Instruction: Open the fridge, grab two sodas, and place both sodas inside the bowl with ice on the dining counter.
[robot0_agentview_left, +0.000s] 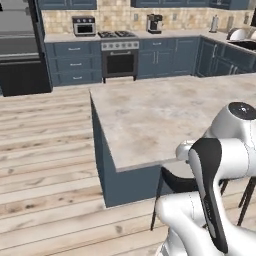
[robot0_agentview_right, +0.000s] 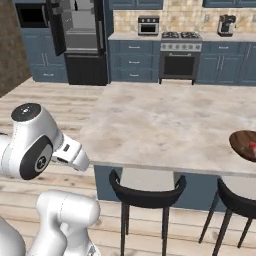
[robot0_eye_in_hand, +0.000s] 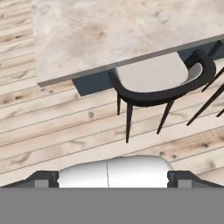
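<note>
The dining counter with its beige stone top spreads ahead of me, and its edge also crosses the hand view. At its right end sits the dark brown bowl, cut by the picture's edge, with something red in it that looks like a soda. Across the room the black fridge has a door swung out, so its grey shelves show; it also stands at the far left. My gripper points down at the floor before the counter, fingers wide apart, holding nothing.
Black stools stand tucked under the counter's near edge; one lies right below my hand. Wall cabinets with a stove run along the back. Wooden floor lies left of the island.
</note>
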